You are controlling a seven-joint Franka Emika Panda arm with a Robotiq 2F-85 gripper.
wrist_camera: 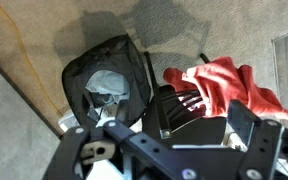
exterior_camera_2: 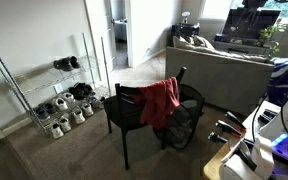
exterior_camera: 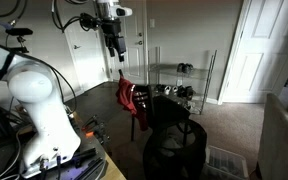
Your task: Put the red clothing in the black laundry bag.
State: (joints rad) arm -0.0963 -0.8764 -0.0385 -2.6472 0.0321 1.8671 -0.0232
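gripper (exterior_camera: 116,50) jaws wide, empty, high above red clothing (exterior_camera: 129,95) | clothing draped over chair (exterior_camera_2: 129,115) back | black laundry bag (exterior_camera: 174,150) just beside chair | shoe rack (exterior_camera_2: 44,95) nearby

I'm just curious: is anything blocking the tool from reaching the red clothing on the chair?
Nothing visible does. The open tool hangs in clear air above the red clothing, which is draped over the chair. The black laundry bag stands beside it.

Likely a home: sofa (exterior_camera_2: 224,70), shoe rack (exterior_camera_2: 29,95), carpet (exterior_camera_2: 74,150).
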